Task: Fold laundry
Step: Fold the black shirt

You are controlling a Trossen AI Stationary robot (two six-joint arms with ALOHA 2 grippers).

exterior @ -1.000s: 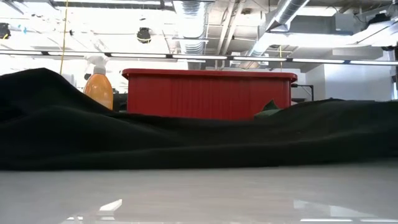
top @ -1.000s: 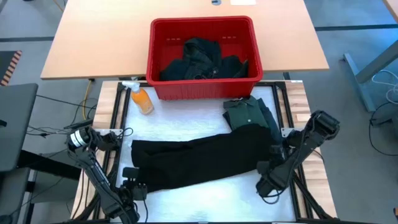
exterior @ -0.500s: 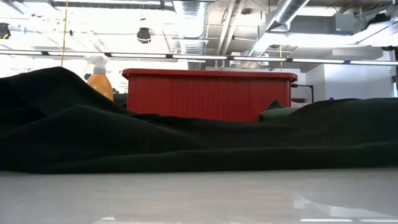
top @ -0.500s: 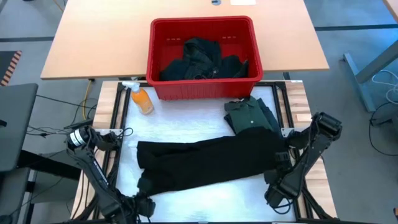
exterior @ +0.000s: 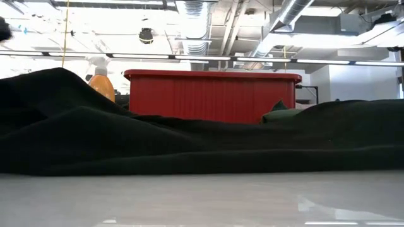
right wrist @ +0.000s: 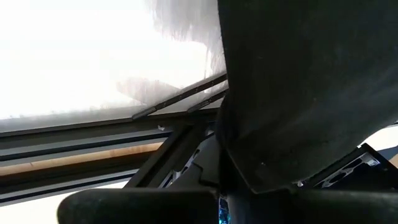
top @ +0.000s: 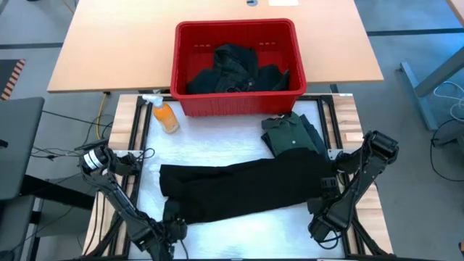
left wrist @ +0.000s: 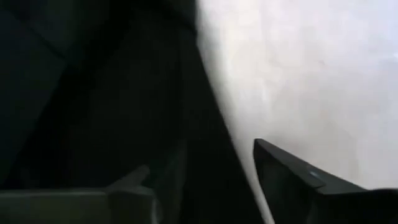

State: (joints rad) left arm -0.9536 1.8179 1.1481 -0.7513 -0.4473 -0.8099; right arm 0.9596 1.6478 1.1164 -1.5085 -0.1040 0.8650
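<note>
A long black garment (top: 243,188) lies spread across the white table top, left to right; in the low view it fills the width (exterior: 202,142). A folded green shirt (top: 288,134) lies at the far right, its near end under the black cloth. My left gripper (top: 171,229) stands open at the garment's near left corner, and the cloth's edge (left wrist: 205,124) runs between its fingers. My right gripper (top: 320,217) is shut on the garment's right end, by the table's near right edge. My left gripper (left wrist: 199,177) slants down over the black garment's near left corner, one finger (left wrist: 127,186) over cloth and the other (left wrist: 298,180) over bare table; I cannot tell whether it touches the cloth. My right gripper holds the black garment's right end (right wrist: 261,162), slanting down from the table's right. The cloth rises close before the wrist camera from between the fingers. The rest of the garment lies on the table.
A red basket (top: 181,80) with more dark garments (top: 235,69) stands at the far edge, seen too in the low view (exterior: 211,94). An orange spray bottle (top: 165,116) stands left of it. The table's metal frame rails (right wrist: 124,134) run just beyond the right gripper.
My right gripper has drawn the garment's right end toward the table's near right corner, then kept still. My left gripper has gone toward the near edge and a little right, tipping downward. The garment's left end has bunched higher and shifted slightly right.
</note>
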